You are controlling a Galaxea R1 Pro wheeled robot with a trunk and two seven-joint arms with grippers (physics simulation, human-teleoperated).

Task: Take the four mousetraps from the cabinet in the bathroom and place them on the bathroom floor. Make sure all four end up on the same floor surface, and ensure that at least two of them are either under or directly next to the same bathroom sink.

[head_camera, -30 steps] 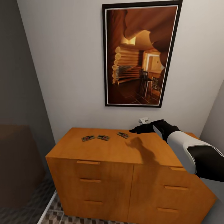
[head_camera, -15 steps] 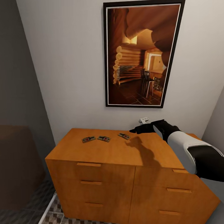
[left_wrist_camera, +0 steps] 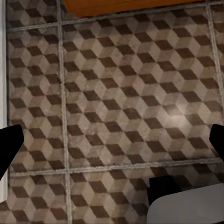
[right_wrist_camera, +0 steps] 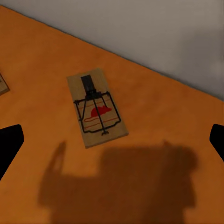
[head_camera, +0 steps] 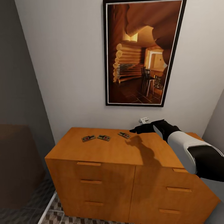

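A: What has moved since half a second ago?

B: Very little. The whole head picture has slid a touch, so the camera shifted; the right gripper [head_camera: 134, 131] hangs in the same spot over the cabinet [head_camera: 118, 165] and the mousetraps lie as they did.

A: Go left to right, then.

B: At far left, a dark brown block by the grey wall. Below it, a strip of the bathroom floor [head_camera: 54, 210] with its cube-printed tiles. Then the cabinet, orange-brown wood with a flat top, closed drawer fronts and slim bar handles. On its top, three traps in a loose row near the back wall: the left mousetrap [head_camera: 88, 138], the middle mousetrap [head_camera: 103, 137] just beside it, and the right mousetrap [head_camera: 123, 135] a little apart, near the gripper's tips. Above hangs a framed picture [head_camera: 141, 53] of a log interior. A small white fitting [head_camera: 143, 119] sits on the wall behind the black gripper.

A: What do the wrist views add?

B: The right wrist view gives the right mousetrap [right_wrist_camera: 96, 107] close: a flat wooden board, thin black wire, a red mouse mark, lying free between widely parted jaws that hold nothing, with the gripper's shadow beside it. The left wrist view looks down on the tiled floor [left_wrist_camera: 116, 102], pale grout lines, the cabinet's edge [left_wrist_camera: 126, 5] at one side; the left gripper [left_wrist_camera: 112, 142] has its jaws spread wide, empty
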